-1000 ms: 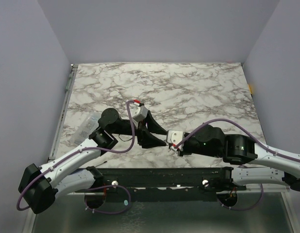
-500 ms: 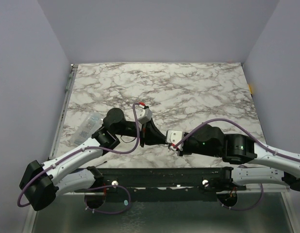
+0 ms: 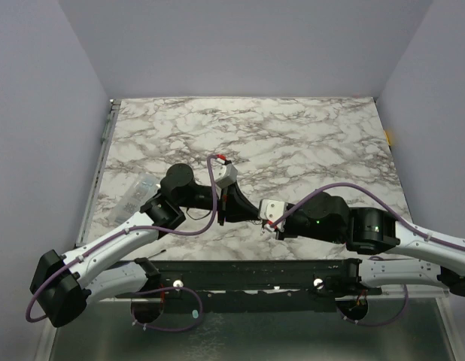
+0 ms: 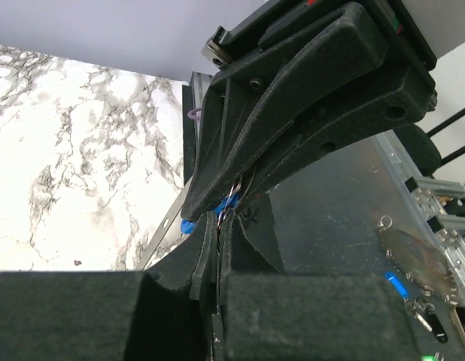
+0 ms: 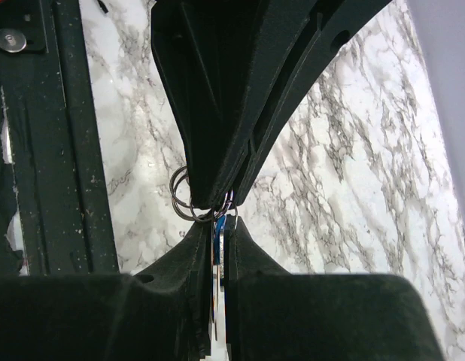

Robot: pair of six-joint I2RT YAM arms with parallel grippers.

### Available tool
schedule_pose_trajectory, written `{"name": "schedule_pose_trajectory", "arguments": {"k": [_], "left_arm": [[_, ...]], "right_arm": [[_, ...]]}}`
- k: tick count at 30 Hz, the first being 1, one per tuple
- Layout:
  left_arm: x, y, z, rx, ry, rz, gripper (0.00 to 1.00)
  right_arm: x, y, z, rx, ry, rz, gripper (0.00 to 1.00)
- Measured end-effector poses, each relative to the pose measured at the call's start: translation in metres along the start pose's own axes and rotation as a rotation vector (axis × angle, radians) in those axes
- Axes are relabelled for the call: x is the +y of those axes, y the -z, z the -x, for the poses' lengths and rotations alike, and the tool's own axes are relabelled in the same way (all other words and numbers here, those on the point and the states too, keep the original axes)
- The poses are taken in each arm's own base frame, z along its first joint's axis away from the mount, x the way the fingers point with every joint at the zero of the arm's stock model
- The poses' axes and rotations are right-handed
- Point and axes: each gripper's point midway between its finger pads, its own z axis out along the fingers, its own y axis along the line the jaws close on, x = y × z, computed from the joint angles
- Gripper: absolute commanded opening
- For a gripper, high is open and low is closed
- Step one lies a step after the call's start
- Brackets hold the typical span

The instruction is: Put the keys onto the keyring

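The right gripper [image 5: 217,248] is clenched on the key with the blue head [image 5: 217,265], a strip of blue being seen in the slit between its fingers. It is held tip to tip against the left gripper [image 4: 217,259], which is likewise clamped shut. Thin metal loops are seen where the grippers' tips meet and are taken to be the keyring [image 5: 181,194], so the keyring is judged to be pinched in the right gripper, raised off the marbled surface [image 3: 293,135] near its front edge. The blue head is pressed right at the loops, but whether the key has been threaded onto the wire cannot be told, the joint being hidden by the fingers. The task is judged to be at the threading of this one key, with nothing shown as finished. The silver keys cannot be picked out in any view, so whether they are on the ring is left open. A clear packet [image 3: 135,197] is seen lying at the left edge of the surface, well apart from both grippers
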Motion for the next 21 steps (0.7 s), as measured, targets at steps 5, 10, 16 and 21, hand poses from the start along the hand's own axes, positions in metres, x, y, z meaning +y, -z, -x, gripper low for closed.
{"name": "schedule_pose_trajectory", "arguments": {"k": [5, 10, 16, 21], "left_arm": [[0.006, 0.005, 0.012, -0.040, 0.050, 0.029, 0.00], [0.018, 0.011, 0.027, -0.102, 0.143, 0.051, 0.00], [0.026, 0.019, 0.035, -0.162, 0.242, 0.060, 0.00], [0.069, 0.041, 0.053, -0.287, 0.271, 0.220, 0.00]], "right_arm": [[-0.009, -0.001, 0.006, -0.020, -0.015, -0.042, 0.01], [-0.023, -0.001, 0.013, -0.045, -0.028, -0.109, 0.01], [-0.030, -0.001, 0.016, -0.054, -0.036, -0.145, 0.01], [-0.016, 0.003, 0.003, -0.010, -0.017, -0.082, 0.01]]}}
